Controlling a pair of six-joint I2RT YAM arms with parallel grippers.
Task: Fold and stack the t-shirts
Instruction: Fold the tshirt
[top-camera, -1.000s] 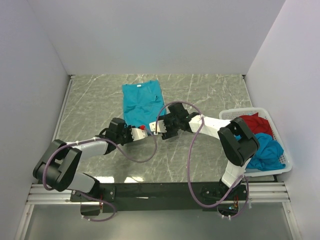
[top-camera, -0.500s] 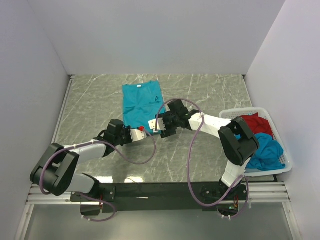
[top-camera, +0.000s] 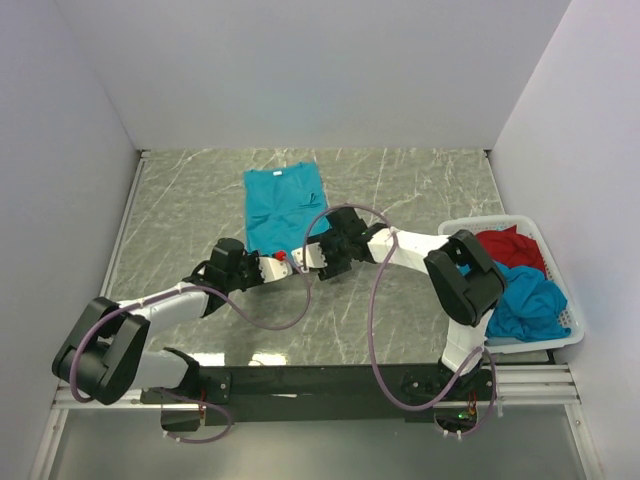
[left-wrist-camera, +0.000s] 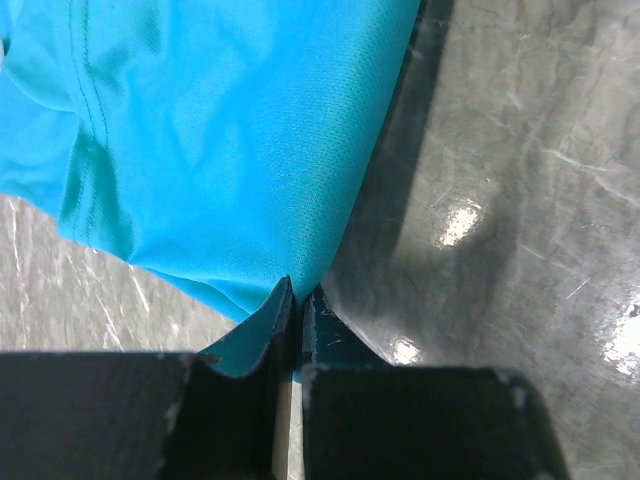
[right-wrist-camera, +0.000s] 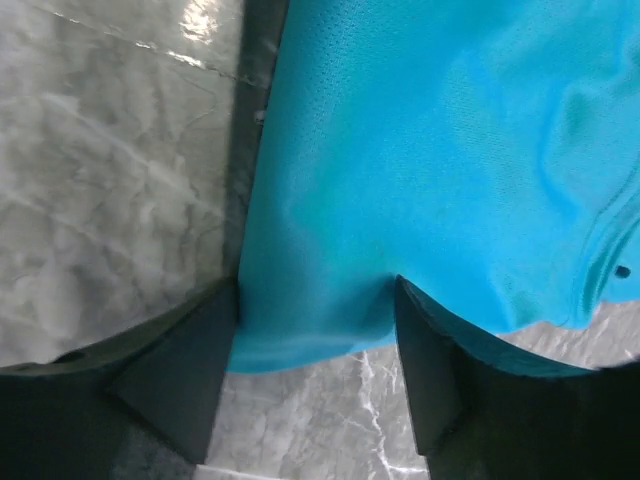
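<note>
- teal shirt (top-camera: 284, 205) lies on the table (top-camera: 420, 300), mid-back.
- left gripper (left-wrist-camera: 297, 300) pinched on its near hem.
- right gripper (right-wrist-camera: 315, 300) jaws apart, straddling the hem.
- more shirts (top-camera: 520, 285) in basket (top-camera: 560, 335).

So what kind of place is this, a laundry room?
Probably a robot test booth, not a home: plain white walls box in a marble-look table with a teal t-shirt and a laundry basket.

Grey-green marble-patterned table (top-camera: 420, 200) with pale veins and glossy glare spots, boxed in by plain white walls (top-camera: 300, 70) at back and both sides, a metal rail (top-camera: 320, 385) along the near edge, light even and diffuse from above.
</note>
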